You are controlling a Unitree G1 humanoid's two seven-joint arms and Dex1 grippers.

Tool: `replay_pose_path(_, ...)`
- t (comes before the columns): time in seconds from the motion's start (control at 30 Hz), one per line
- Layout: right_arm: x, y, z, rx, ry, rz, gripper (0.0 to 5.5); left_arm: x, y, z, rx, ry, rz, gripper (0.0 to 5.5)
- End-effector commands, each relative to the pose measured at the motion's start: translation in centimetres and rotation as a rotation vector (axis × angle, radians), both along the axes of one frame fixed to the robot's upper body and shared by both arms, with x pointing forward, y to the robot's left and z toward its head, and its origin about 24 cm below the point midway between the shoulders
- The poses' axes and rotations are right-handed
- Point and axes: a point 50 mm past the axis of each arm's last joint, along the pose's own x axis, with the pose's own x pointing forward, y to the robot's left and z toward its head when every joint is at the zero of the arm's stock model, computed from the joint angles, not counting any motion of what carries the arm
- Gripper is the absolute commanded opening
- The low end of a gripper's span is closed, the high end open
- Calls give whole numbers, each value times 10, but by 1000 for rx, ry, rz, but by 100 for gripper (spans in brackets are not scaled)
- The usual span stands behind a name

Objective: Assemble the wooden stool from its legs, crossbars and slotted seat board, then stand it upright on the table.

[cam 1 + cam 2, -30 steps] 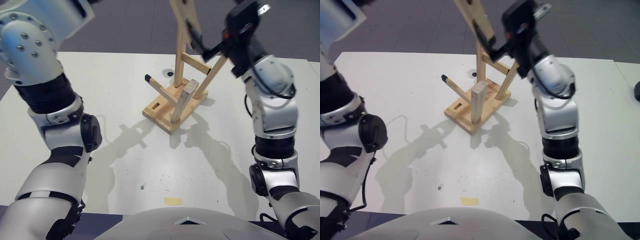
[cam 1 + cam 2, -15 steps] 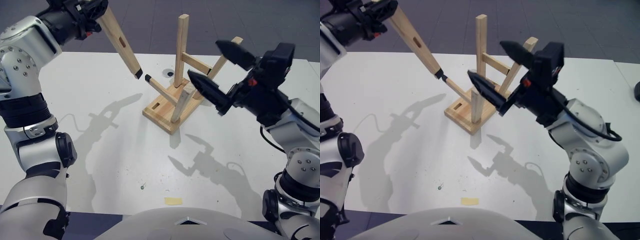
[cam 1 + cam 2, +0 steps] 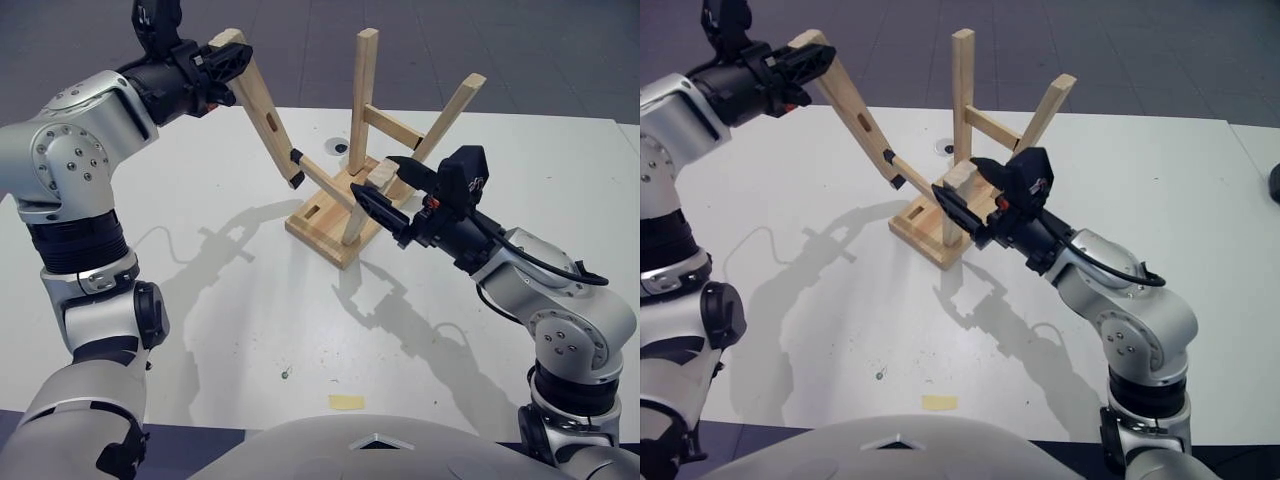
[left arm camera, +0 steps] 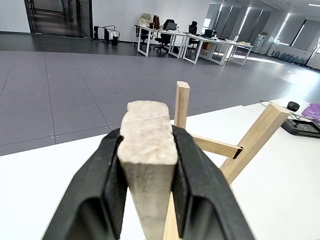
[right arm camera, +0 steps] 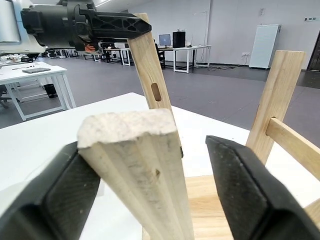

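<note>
Left fingers (image 4: 102, 192) clamp one leg (image 4: 148, 142); three more stand on seat board (image 3: 328, 238).

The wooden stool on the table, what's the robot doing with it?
The robot is assembling it. The seat board lies flat on the table, three legs pointing up. The left hand clamps a loose fourth leg, its lower end by a jutting crossbar. The open right hand straddles the nearest leg.
</note>
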Motion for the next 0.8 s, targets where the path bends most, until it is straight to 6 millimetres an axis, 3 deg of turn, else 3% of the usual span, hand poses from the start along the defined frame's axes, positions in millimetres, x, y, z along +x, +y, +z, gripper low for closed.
replay_pose_path(0.03,-2,1,4,-40,-56,1,282,-3,4,-1,27,7,14,102)
replay_pose_path(0.2,-1,1,2,-58,-71,3,215,-10,9,-10,84,51,15,102)
replay_pose_path(0.47,1,0,-2,-83,-77,-11,209,-19,-17,3,81,-11,-32,102)
replay_pose_path(0.8,1,1,-6,-97,-73,-8,208,-31,-25,3,184,-38,-88,102)
